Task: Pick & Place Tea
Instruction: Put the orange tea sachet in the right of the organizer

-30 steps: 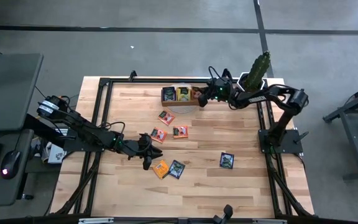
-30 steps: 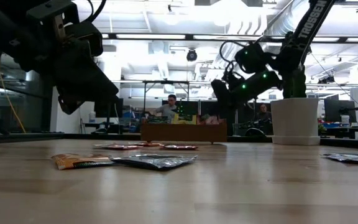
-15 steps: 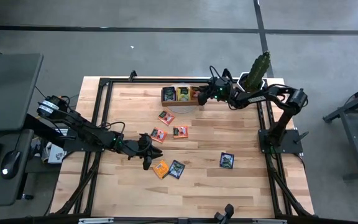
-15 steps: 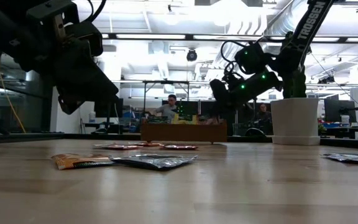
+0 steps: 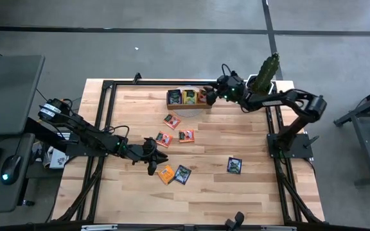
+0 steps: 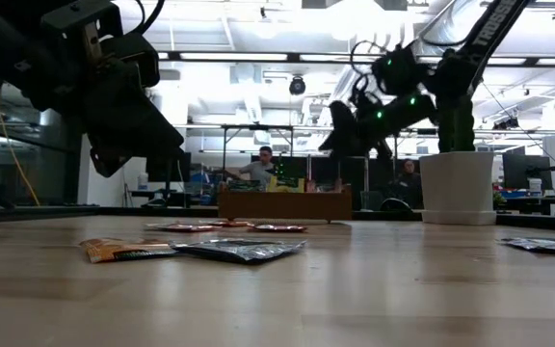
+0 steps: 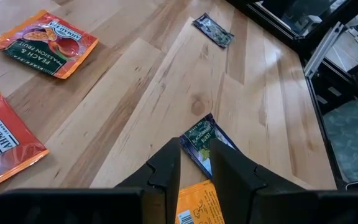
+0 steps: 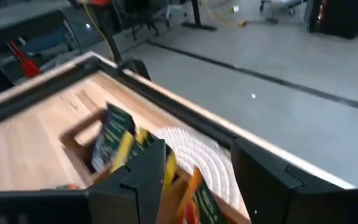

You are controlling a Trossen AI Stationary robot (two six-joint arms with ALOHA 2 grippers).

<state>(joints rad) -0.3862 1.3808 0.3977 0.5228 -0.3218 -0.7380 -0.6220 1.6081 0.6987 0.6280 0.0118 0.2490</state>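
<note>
Several tea sachets lie flat on the wooden table: three orange ones [image 5: 171, 120] [image 5: 164, 138] [image 5: 186, 135] in the middle, an orange one [image 5: 166, 173] beside a dark one [image 5: 182, 174], and a dark one [image 5: 234, 165] further right. More sachets [image 8: 114, 140] stand in the brown tray [image 5: 186, 97] at the far edge. My left gripper [image 5: 151, 156] hovers open just left of the orange-and-dark pair, and the dark sachet [image 7: 207, 140] shows past its narrow gap [image 7: 194, 168]. My right gripper [image 8: 197, 174] hangs open above the tray's right end [image 5: 204, 97], with nothing between its fingers.
A white pot [image 6: 459, 188] holding a green plant [image 5: 266, 72] stands at the far right corner, close behind my right arm. A black frame [image 5: 105, 96] runs along the table's edges. Bare wood lies near the front edge [image 5: 223, 199]. People sit in the room beyond the table.
My right gripper has risen from the tray's right end and tipped closer to level, and it now hangs clear above the tray. My left arm and the sachets on the table have kept still.
</note>
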